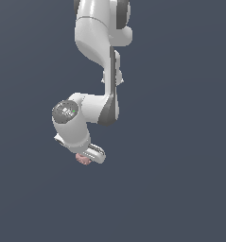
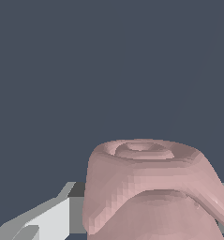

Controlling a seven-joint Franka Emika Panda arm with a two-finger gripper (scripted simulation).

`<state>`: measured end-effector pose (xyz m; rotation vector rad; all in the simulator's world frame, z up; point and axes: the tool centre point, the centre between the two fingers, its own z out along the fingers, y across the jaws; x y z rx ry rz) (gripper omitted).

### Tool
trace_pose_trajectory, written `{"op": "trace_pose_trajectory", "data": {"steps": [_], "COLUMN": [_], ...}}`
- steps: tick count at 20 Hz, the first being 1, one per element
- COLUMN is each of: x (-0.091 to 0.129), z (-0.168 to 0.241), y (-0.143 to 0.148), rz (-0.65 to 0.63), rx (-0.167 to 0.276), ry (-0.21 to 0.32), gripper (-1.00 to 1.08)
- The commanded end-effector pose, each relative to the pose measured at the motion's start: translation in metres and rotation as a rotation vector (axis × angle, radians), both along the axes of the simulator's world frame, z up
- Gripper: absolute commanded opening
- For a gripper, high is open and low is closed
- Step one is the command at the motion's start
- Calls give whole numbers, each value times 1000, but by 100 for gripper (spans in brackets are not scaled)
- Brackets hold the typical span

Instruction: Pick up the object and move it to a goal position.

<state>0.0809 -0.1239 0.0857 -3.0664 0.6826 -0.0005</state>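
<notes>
You'll find the object point(image 1: 82, 159) just below centre-left of the exterior view, tucked under the gripper point(image 1: 88, 156), arm point(image 1: 98, 38) above.

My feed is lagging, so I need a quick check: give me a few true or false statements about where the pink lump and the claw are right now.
1. The pink lump sits right at the tip of the claw. True.
2. The pink lump lies far off toward the exterior view's right, well apart from the arm. False: it is tucked under the claw, partly hidden by it.
3. In the wrist view the pink lump fills much of the picture. True.
4. The lump is bright green and smooth. False: it is dusty pink with folded ridges.
5. A second object lies on the surface beside the lump. False: only the lump and the arm show.
</notes>
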Motion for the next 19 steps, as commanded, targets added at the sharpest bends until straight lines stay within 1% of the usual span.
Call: {"op": "trace_pose_trajectory", "data": {"steps": [1, 5, 9, 14, 19], "x": [9, 19, 27, 32, 34], "z": [3, 7, 9, 10, 11], "y": [-15, -34, -46, -54, -56], "rz": [1, 1, 1, 1, 1], "rx": [0, 0, 0, 0, 0], "ry": [0, 0, 0, 0, 0], "gripper": [-100, -100, -100, -100, -100]}}
